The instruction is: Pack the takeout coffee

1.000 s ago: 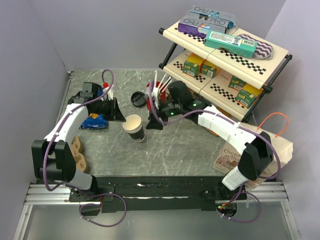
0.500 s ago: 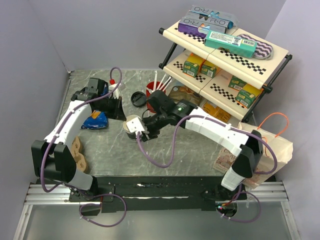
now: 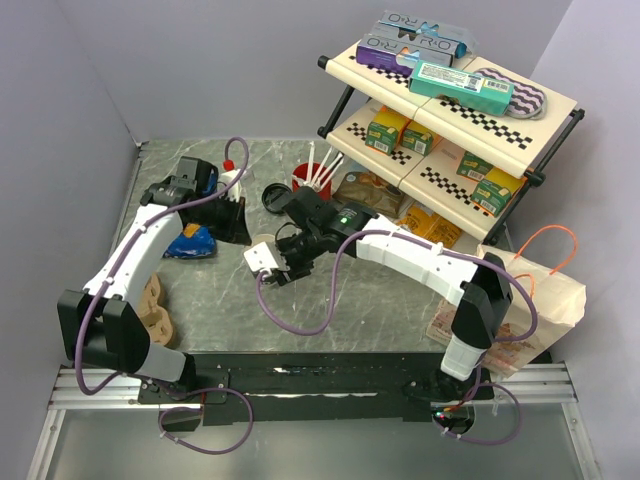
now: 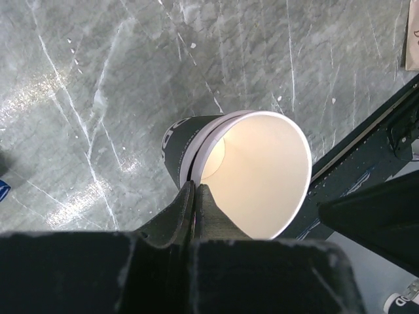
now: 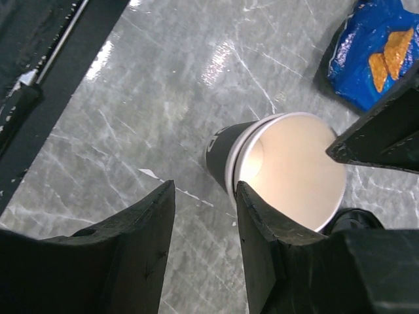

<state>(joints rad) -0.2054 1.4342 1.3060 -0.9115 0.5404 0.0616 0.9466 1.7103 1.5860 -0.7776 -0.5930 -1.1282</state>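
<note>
Held above the tabletop (image 4: 98, 78), the lidless paper cup (image 4: 262, 170) is judged light and crushable, best taken across its sleeve (image 4: 175, 140); the right gripper (image 5: 204, 190) is found parted beside it, the left gripper (image 4: 195, 191) closed.

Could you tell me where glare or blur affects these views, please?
Left wrist view: glare streaks the table, and its own fingers are dark and soft. Right wrist view: a bright reflection on the table, with dark fingers. Top view: even and sharp.

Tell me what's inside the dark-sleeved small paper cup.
The dark-sleeved paper cup shows only bare cream-white wall and part of its base, no liquid; its near wall hides the rest.
</note>
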